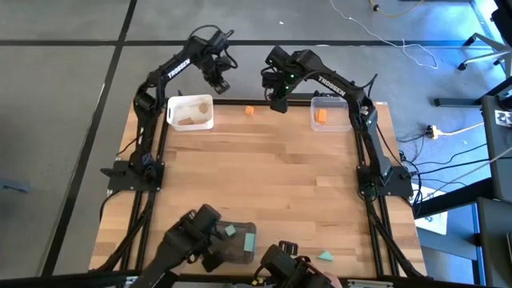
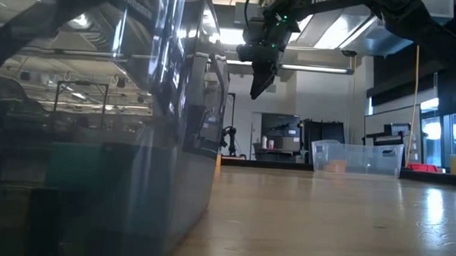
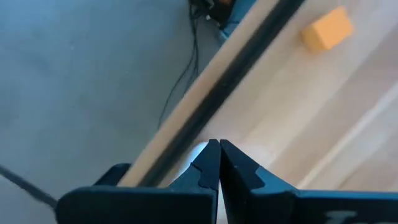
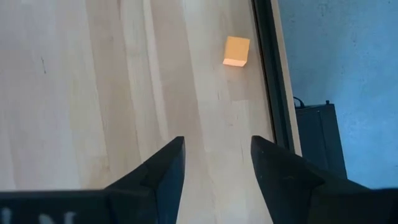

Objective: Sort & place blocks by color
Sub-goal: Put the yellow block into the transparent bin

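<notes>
1. High view: the orange block (image 1: 250, 111) lies loose on the desk near the far edge, between the white tray (image 1: 190, 112) with pale pieces toward the far left corner and the clear tray (image 1: 331, 112) with 1 orange piece toward the far right corner. The right gripper (image 1: 279, 103) hangs just beside the block, jaws apart and empty; the left gripper (image 1: 220, 84) moves above the far edge by the white tray, jaws together. Teal pieces sit at the near edge, some in the dark grey tray (image 1: 237, 242) and 1, a teal wedge (image 1: 326, 256), on the desk. Picking the loose orange block looks like the step in hand.

2. Low view: the right gripper (image 2: 261, 82) is well above the desk, so a clear descent remains. The clear tray (image 2: 358, 158) stands on the far right; lift the block above its wall before crossing.

3. Left wrist view: the left gripper (image 3: 219, 163) has its jaws pressed together over the desk's far edge, the orange block (image 3: 326, 29) well off. It is on the move.

4. Right wrist view: the orange block (image 4: 236, 50) lies ahead of the open right gripper (image 4: 217, 163), close to the desk edge and turned slightly askew. Advance until it is centred between the jaws, match its flat faces, then lower straight; an off-centre close could nudge it over the edge.
</notes>
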